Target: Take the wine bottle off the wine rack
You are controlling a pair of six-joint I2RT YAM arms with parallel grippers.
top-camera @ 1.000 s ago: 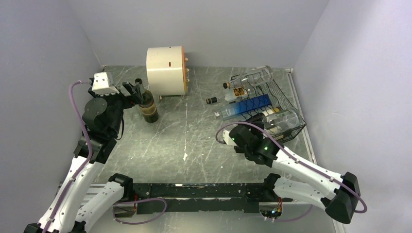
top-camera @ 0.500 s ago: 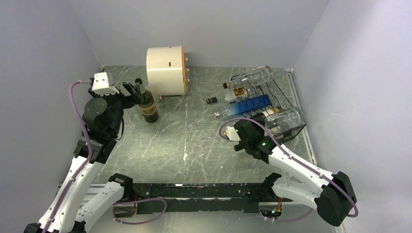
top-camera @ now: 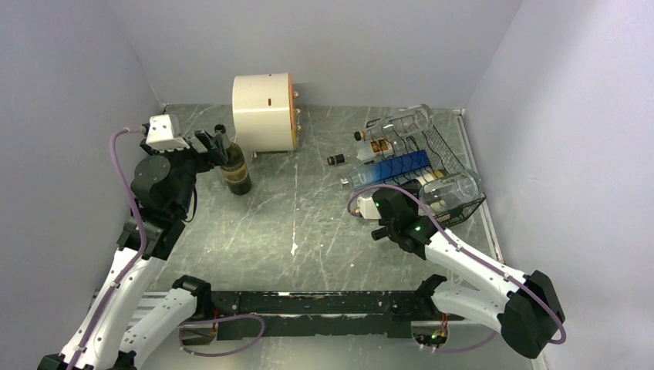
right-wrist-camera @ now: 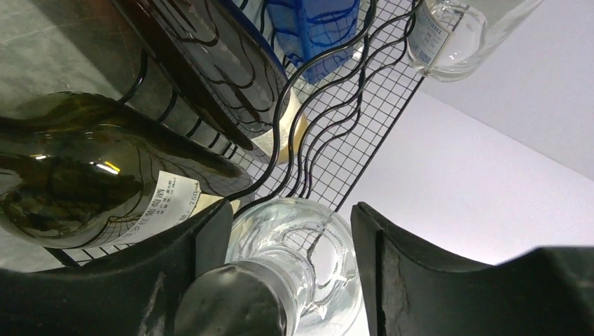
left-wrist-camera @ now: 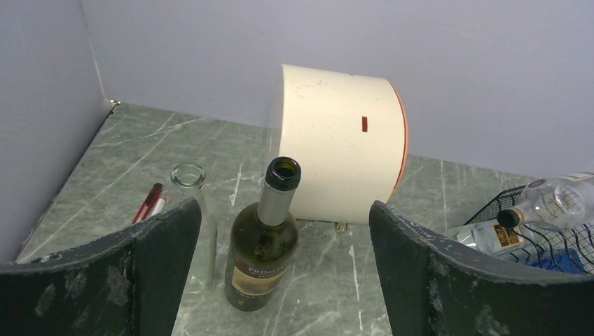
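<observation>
Right claw (right-wrist-camera: 291, 224) is poked in at the near left end of the wine rack (top-camera: 446, 150). Its 2 fingers sit tight on either side of a clear bottle (right-wrist-camera: 308, 259) that lies in the rack with its dark cap toward the wrist cam. They look right up against the glass, but I can't tell if they're actually pinching it.

A dark wine bottle (right-wrist-camera: 77, 161) with a white label lies in the rack behind the wavy wires, just beside 1 finger. A blue bottle (top-camera: 393, 168) pokes its neck out past the rack's left edge. The rack sits at the far right of the counter (top-camera: 308, 223), close to the right wall.

Left claw (left-wrist-camera: 284, 210) is spread wide, 1 finger on each side of a green wine bottle (left-wrist-camera: 263, 252) that stands upright, neither finger touching it. The cream drum (left-wrist-camera: 336, 147) is just behind it and the left wall is near. A broad stretch of marbled counter lies between that bottle and the rack.
</observation>
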